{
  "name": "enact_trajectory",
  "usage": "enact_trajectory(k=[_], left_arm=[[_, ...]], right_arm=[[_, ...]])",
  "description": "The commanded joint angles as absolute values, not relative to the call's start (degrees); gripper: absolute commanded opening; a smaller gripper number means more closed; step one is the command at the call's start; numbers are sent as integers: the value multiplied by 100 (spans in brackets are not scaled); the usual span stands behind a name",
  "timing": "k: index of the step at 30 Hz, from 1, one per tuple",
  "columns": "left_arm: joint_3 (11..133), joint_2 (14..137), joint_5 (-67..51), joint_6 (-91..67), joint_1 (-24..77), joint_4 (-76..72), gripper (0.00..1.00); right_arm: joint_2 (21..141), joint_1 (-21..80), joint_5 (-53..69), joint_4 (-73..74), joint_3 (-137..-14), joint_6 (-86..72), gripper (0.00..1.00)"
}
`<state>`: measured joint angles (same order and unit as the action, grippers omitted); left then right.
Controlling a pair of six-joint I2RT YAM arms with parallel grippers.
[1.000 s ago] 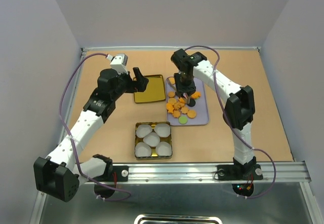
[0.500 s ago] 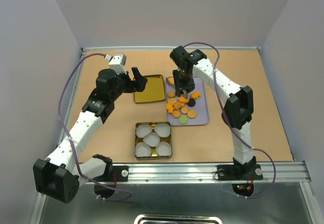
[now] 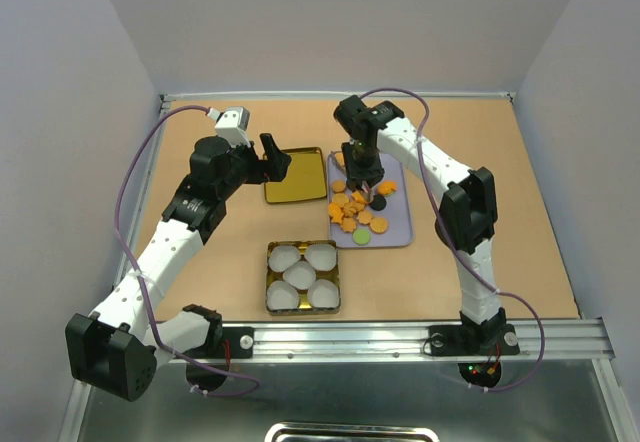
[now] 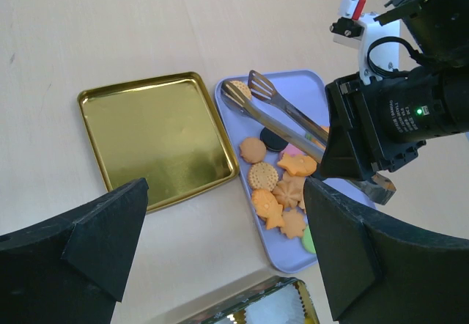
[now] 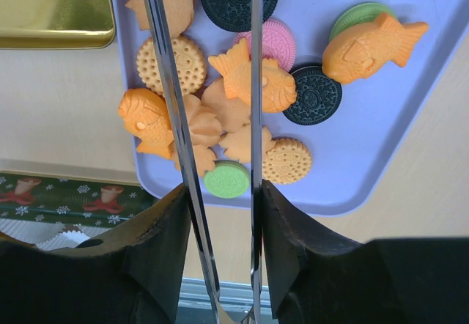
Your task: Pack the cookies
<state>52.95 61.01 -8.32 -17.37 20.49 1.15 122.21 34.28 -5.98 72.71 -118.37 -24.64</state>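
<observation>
The cookies (image 3: 355,212), mostly orange with a few black, green and pink, lie in a heap on a lavender tray (image 3: 397,230). My right gripper (image 3: 362,174) is shut on metal tongs (image 5: 253,82) and holds them above the heap. The tong arms stand apart with nothing between them, and their tips show in the left wrist view (image 4: 249,89). A green cookie (image 5: 227,179) lies under the arms. My left gripper (image 3: 275,157) is open and empty, hovering by the gold lid (image 3: 295,175). Its wrist view shows the cookies (image 4: 282,192) below and to the right.
A square tin (image 3: 271,280) holding several white pleated paper cups stands near the front, below the tray. The gold lid (image 4: 154,137) lies flat, left of the tray (image 4: 308,93). The tin's patterned edge shows in the right wrist view (image 5: 66,196).
My right gripper with the tongs has barely moved over the tray. The left arm has barely moved.
</observation>
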Motion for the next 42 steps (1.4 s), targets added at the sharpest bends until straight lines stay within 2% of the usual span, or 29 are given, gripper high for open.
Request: enact_trajectory(k=[1, 7, 14, 22, 28, 35, 42], left_arm=[[5282, 5959, -809, -1626, 2004, -44, 99], [5282, 5924, -782, -1643, 1986, -35, 99], [5423, 5906, -765, -1652, 1986, -9, 99], [5581, 5731, -308, -1452, 1978, 202, 99], [5212, 5133, -44, -1591, 1960, -193, 99], [5159, 5220, -255, -1766, 1951, -9, 99], [5203, 5133, -53, -1925, 1951, 193, 99]], right_arm=[[12261, 3533, -580, 7119, -11883, -2399, 42], [12243, 3542, -598, 7128, -11857, -2373, 31], [11796, 3542, -1098, 7251, -11707, -2373, 29], [10663, 3542, -1222, 7515, -11461, -2610, 29], [9819, 3551, -450, 7392, -11066, -2733, 28], [8966, 3612, 981, 7023, -10381, -2523, 27], [8631, 4947, 1389, 6557, -9791, -2522, 27]])
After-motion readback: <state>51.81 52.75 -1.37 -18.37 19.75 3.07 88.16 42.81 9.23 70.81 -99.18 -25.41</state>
